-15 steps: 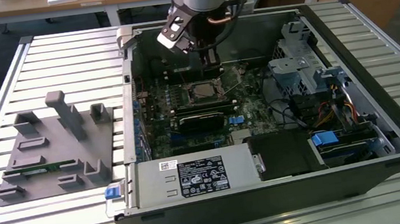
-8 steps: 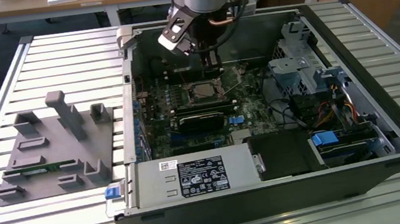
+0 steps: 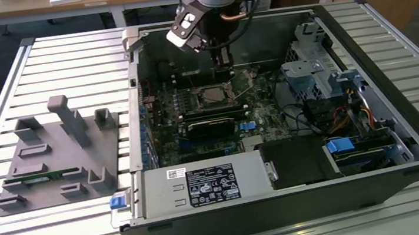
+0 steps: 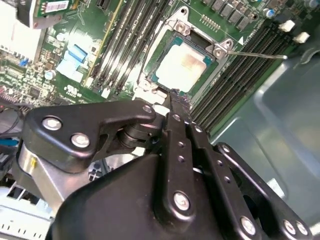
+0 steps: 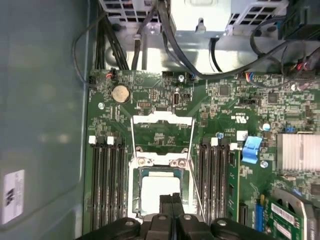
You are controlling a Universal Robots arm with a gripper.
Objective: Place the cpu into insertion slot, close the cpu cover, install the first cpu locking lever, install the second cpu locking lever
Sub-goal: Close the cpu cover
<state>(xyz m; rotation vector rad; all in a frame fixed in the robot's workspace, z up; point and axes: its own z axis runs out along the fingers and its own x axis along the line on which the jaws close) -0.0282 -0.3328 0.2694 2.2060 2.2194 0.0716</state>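
The cpu, a silver-grey square, lies in the insertion slot on the green board and also appears as cpu and cpu. The cpu cover, a thin silver frame, stands open beside it. Two thin wire locking levers stand loose: one lever on one side of the socket and the other lever on the opposite side, seen also as a lever pointing away from the socket. My gripper hovers just over the socket edge, shut and holding nothing; it also shows as gripper and gripper.
Black memory slots flank the socket on both sides. The case wall runs close by. Cables and a drive cage fill the exterior view's right. A labelled power supply sits at the front. A grey fixture block stands outside the case.
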